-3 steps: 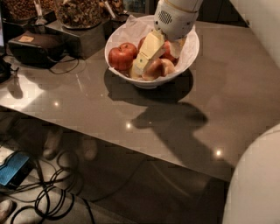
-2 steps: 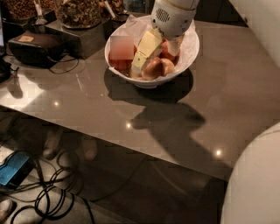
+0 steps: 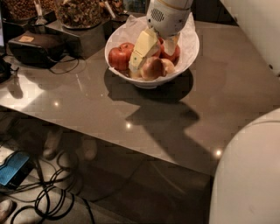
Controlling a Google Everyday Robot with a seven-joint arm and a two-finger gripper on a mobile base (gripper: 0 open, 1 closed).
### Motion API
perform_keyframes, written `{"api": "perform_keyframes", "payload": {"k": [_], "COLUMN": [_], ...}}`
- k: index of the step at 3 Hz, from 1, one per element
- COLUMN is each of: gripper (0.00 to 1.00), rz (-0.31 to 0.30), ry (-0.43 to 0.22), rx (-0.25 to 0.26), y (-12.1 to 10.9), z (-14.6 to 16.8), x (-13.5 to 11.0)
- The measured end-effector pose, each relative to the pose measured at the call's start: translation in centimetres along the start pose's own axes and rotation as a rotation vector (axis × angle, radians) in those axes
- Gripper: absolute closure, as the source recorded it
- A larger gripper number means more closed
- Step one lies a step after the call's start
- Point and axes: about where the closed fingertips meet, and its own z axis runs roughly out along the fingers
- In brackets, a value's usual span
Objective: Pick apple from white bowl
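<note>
The white bowl point(image 3: 186, 57), lined with crumpled white paper, stands on the brown table and holds several apples. A red apple point(image 3: 120, 57) lies at its left, a yellowish-red apple point(image 3: 154, 68) at the front, and another red apple point(image 3: 173, 56) at the right. My gripper point(image 3: 152, 59) reaches down into the bowl from above. Its cream fingers point(image 3: 142, 49) are spread, one on each side of the middle apples. Its white wrist hides the back of the bowl. No apple is lifted.
Glass jars of nuts point(image 3: 78, 11) on a dark stand sit behind the bowl at the left. A black device point(image 3: 37, 46) with cables lies at the table's left. My white body point(image 3: 249, 175) fills the lower right. Cables and a blue item point(image 3: 15, 168) lie on the floor.
My gripper has shifted slightly left among the apples. The bowl and the apples have stayed in place.
</note>
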Motion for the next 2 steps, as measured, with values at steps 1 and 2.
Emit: {"api": "perform_keyframes", "payload": {"k": [1,2], "gripper": [0.17,0.17], "rz": [0.013,0.030], "ry": [0.002,0.009], "rx": [0.006,0.004], "y": [-0.41,-0.88], "z": [0.21,0.63], "x": [-0.34,-0.60]}}
